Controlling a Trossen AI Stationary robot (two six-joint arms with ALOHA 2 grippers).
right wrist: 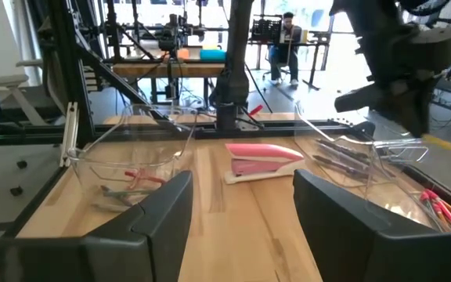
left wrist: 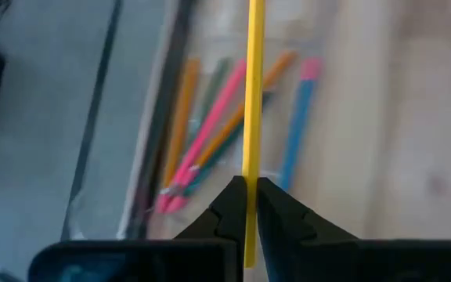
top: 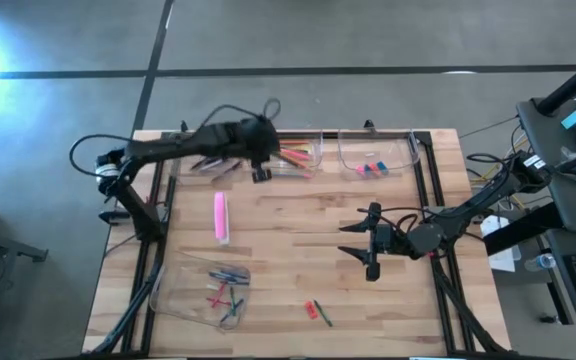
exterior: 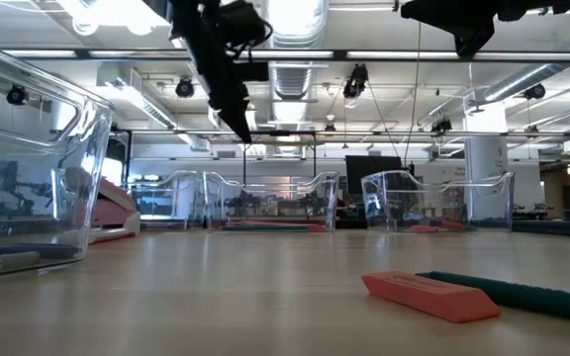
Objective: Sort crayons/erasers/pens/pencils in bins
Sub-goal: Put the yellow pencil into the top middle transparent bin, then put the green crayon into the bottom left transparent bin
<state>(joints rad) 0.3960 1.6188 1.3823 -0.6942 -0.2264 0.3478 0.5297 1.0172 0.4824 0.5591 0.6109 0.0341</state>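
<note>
overhead, the left gripper (top: 261, 172) hangs over the far edge of the wooden table (top: 288, 260), just beside the pencil bin (top: 293, 158), while the right gripper (top: 368, 243) waits wide and empty over the right middle. an eraser bin (top: 376, 155) sits far right, a crayon bin (top: 208, 290) near left, and a red eraser (top: 310, 309) with a green stick (top: 323, 318) lies loose near the front, well apart from any bin.

at table height, that red eraser (exterior: 428, 295) rests flat on the smooth wood, with ducts and ceiling lights beyond.

from the left wrist, the fingers (left wrist: 229, 211) are clamped narrow on a yellow pencil (left wrist: 252, 117) held above the pencils (left wrist: 210, 141) already in the bin. the risk, i judge: the long pencil reaches past the bin wall, so letting go here could catch the rim and tip it onto the table.

the right wrist looks across a pink stapler (right wrist: 261, 160) to workbenches and a seated person far behind.
</note>
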